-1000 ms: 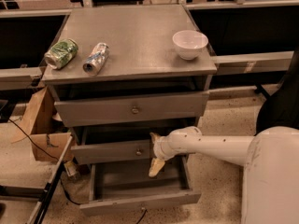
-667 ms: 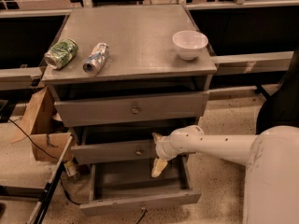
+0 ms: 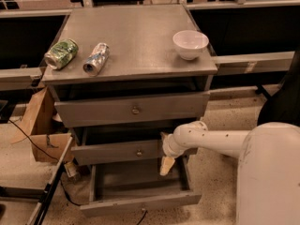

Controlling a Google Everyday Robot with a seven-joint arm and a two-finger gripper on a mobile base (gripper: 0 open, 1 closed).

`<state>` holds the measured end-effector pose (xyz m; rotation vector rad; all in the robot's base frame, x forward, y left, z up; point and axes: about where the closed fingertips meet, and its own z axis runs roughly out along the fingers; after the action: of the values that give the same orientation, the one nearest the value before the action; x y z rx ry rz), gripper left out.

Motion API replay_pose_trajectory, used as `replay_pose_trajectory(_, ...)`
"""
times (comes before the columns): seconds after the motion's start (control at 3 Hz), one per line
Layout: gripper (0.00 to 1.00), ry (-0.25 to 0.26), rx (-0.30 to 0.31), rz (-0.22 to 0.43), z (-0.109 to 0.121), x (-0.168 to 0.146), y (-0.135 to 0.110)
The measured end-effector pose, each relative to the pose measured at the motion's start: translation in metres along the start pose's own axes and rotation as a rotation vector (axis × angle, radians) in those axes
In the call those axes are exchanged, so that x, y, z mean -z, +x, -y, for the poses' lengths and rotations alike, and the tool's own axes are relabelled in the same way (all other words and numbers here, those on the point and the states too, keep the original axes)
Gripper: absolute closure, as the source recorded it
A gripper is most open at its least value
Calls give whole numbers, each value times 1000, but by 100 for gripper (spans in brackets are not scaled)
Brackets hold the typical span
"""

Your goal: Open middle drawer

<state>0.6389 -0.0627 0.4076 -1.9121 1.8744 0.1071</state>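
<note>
- The middle drawer is grey metal with a wide front and a small round brass knob at centre.
- It stands partly pulled out, front level.
- My jaws hang at its right end.

Claw low, down-pointed (arm outstretched)

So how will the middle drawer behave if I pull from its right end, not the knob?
The middle drawer looks like rigid metal, so it should slide rather than flex. The gripper sits at its right end, off the central knob, so it may skew and bind. It stands slightly out, so it probably runs freely.
</note>
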Motion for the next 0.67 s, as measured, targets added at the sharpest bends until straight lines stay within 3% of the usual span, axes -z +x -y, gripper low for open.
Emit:
replay_pose_trajectory(0.33, 0, -36, -20, -36, 6, -7, 16)
replay_pose_trajectory(0.67, 18, -41, -23, -39, 6, -5, 17)
